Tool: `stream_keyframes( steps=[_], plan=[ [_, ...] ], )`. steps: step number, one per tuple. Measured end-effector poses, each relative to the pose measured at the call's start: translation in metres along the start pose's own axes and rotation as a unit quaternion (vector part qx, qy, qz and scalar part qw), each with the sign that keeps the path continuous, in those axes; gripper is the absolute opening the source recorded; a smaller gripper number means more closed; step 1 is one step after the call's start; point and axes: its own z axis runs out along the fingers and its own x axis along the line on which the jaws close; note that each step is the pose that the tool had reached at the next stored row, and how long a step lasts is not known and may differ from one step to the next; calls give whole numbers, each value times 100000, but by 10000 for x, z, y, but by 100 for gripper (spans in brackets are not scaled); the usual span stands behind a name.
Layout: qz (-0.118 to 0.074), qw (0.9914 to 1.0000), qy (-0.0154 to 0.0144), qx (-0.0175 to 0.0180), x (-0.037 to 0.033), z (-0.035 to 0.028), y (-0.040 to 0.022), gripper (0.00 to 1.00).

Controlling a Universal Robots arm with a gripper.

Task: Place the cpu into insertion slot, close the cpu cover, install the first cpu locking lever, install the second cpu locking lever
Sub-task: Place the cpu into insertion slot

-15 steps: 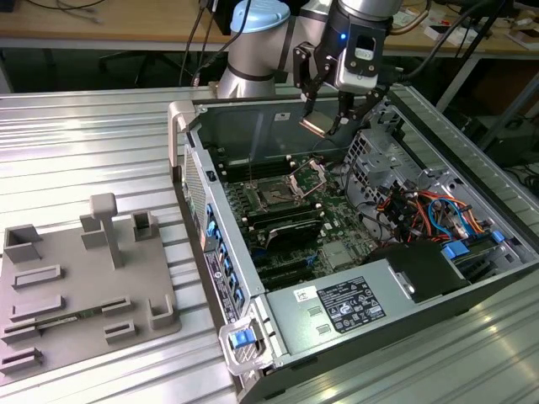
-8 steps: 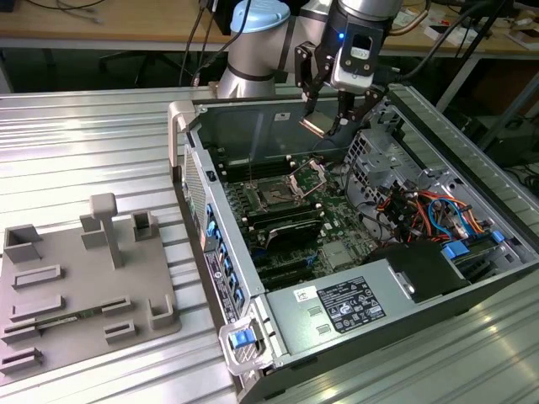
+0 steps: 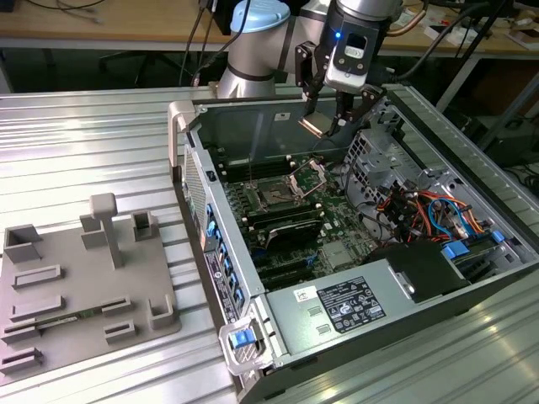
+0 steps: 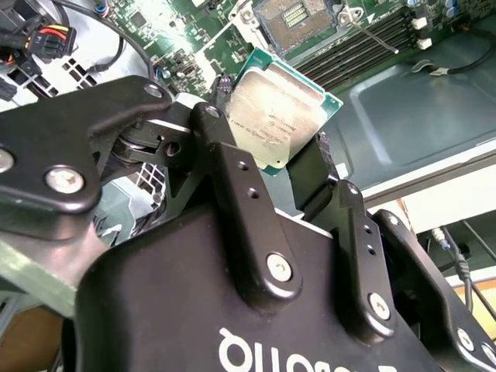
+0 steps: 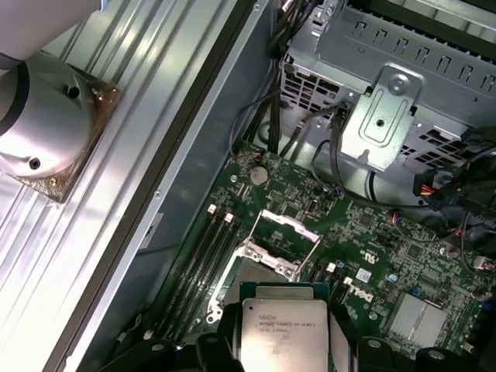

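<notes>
Motherboard [image 5: 372, 256] beneath — jaws clamp cpu [image 4: 275, 108], edges hidden; insertion slot [image 4: 298, 17] visible.

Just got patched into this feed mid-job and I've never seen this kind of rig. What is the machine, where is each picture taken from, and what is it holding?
It is one robot arm with a two-fingered gripper. The exterior view looks from off the arm at an open computer case lying on a ribbed metal table, with a grey fixture tray on the exterior view's left. Both wrist views ride on the arm. The gripper is shut on the cpu, above the board. The insertion slot is bare, its cpu cover raised.
</notes>
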Motion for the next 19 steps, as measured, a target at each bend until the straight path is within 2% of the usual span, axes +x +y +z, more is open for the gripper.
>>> stream_keyframes(
  steps=[15,19],
  plan=[
    [398,99999,-40,-3,2,-1,-4,55],
    [1484,99989,-138,-25,2,-1,-4,55]
  ],
)
